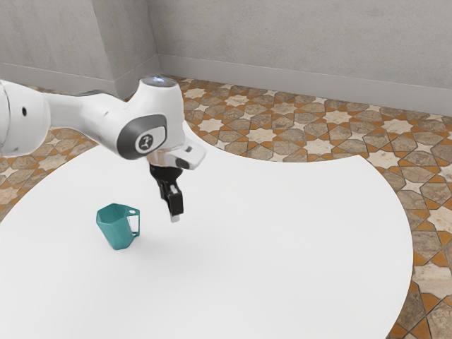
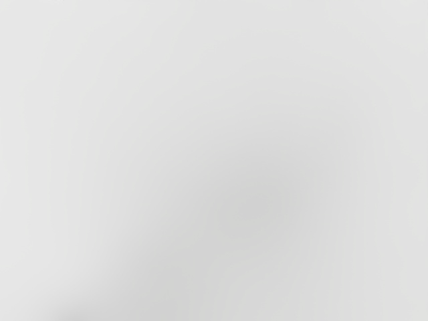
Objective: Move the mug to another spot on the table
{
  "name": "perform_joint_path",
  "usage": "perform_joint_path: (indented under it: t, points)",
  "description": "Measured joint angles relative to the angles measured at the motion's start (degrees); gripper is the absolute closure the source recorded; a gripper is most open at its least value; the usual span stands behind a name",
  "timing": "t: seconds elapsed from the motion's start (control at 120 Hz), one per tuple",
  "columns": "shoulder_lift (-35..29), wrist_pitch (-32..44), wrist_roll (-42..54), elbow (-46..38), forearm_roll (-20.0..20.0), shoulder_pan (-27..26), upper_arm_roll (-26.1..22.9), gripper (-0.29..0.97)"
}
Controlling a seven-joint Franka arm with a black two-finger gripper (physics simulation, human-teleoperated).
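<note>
Exterior view: teal mug (image 1: pixel 116 227) standing near empty fingers (image 1: pixel 175 206), gap untellable; likely light, rigid, slick. Best pinched across rim (image 1: pixel 113 210), opposite handle (image 1: pixel 135 223).

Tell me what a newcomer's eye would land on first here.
The teal mug stands upright on the round white table, its handle turned toward the exterior view's right. Just beside that handle, apart from it, the white arm reaches in from the exterior view's left and points down at the tabletop. Behind the table lies a floor of star-patterned tiles.
</note>
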Motion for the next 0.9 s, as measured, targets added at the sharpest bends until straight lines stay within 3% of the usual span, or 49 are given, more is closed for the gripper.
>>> perform_joint_path:
  t: [0.333,0.9]
  points:
    - [7.2,1.8,2.1,2.4,3.6,0.4,0.1,0.03]
    - [16.4,0.9,-0.1,8.1,4.1,1.3,0.8,0.03]
